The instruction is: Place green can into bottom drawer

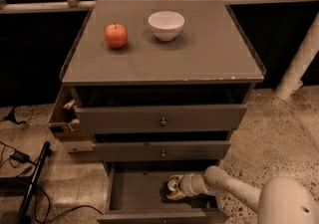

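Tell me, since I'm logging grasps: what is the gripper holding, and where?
Cannot tell: the gripper is at the green can inside the bottom drawer, contact unclear.

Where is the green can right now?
Low in the camera view, the green can is inside the open bottom drawer, just right of its middle, at the tip of the claw.
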`<action>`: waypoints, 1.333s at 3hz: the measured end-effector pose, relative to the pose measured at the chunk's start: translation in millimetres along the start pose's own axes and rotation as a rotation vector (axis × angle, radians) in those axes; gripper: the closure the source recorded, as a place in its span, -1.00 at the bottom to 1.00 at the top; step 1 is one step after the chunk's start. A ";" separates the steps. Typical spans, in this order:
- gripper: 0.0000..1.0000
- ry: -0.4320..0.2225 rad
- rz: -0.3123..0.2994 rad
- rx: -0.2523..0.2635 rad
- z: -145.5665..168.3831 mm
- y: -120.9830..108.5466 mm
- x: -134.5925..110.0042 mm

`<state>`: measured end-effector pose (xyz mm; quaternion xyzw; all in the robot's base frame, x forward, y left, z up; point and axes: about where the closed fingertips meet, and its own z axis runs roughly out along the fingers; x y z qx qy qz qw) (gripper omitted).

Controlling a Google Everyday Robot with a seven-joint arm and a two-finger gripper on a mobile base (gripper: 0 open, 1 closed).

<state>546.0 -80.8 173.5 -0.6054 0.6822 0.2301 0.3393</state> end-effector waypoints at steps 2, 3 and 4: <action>-0.77 0.000 0.000 0.000 0.1 0.1 0.0; -1.00 0.000 0.000 0.000 0.1 0.1 0.0; -1.00 0.000 0.000 0.000 0.1 0.1 0.0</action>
